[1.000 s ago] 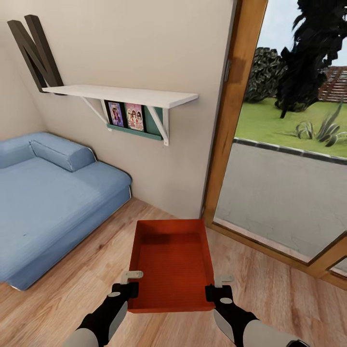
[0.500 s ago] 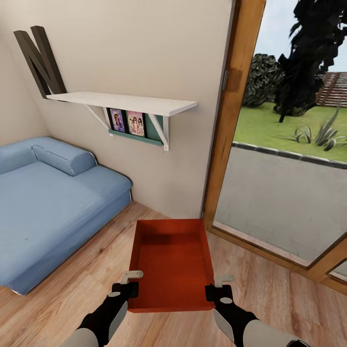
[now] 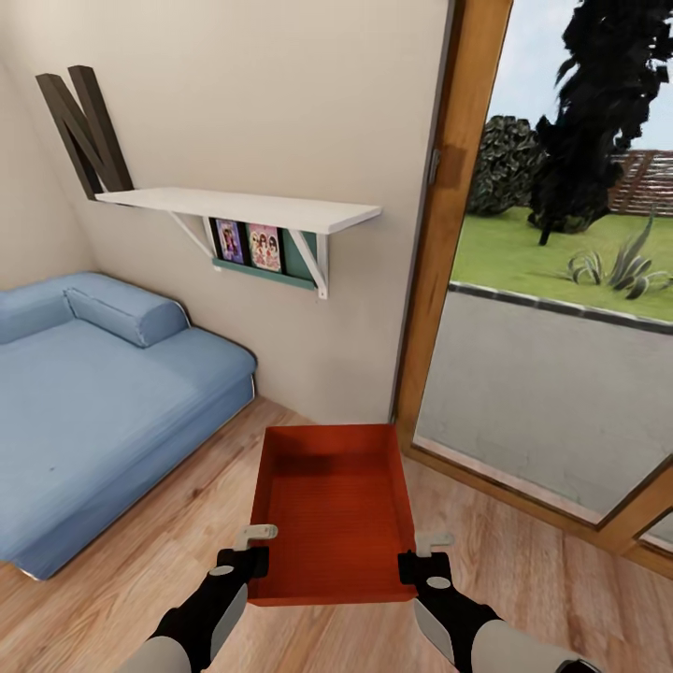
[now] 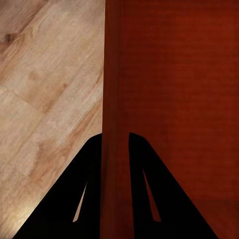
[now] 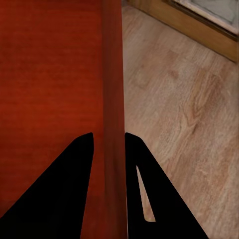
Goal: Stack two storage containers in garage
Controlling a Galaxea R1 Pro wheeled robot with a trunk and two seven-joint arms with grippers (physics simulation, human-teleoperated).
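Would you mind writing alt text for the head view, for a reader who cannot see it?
Two robot arms hold an orange-red storage container by its side walls, the left claw on one and the right claw on the other, above a light wood-plank floor. A blue sofa sits at left, a white wall shelf above, and a wood-framed glass door at right.

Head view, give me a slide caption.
Both grippers clamp an orange-red storage container by its side walls above the wood-plank floor.

open wood floor [image 3: 140, 570] left, sofa [image 3: 84, 411] beyond, wall [image 3: 308, 112] and glass door [image 3: 551, 383] ahead
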